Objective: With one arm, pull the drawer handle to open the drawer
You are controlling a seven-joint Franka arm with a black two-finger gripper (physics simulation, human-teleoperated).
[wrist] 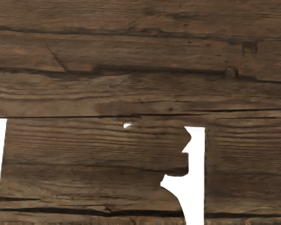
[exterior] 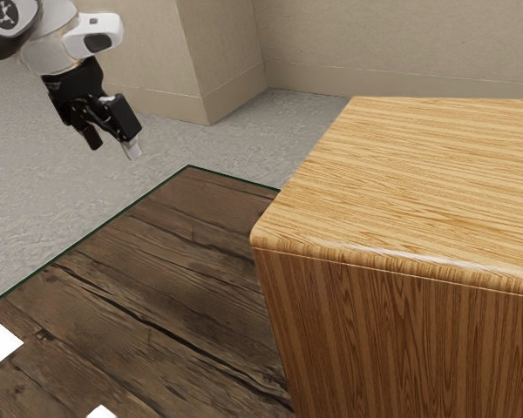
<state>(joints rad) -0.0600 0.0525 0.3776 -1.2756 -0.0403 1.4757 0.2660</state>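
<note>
Up high, tool [exterior: 112, 144] spread wide, empty, well apart from wooden cabinet [exterior: 401, 261].

Drawer cabinet [exterior: 418, 174]: boxy unit in light, honey-toned wood grain with a rounded top edge. Stands upright on the dark plank table [exterior: 157, 287], at the exterior view's right. Top and one plain side face show; drawer state cannot be told.
</note>
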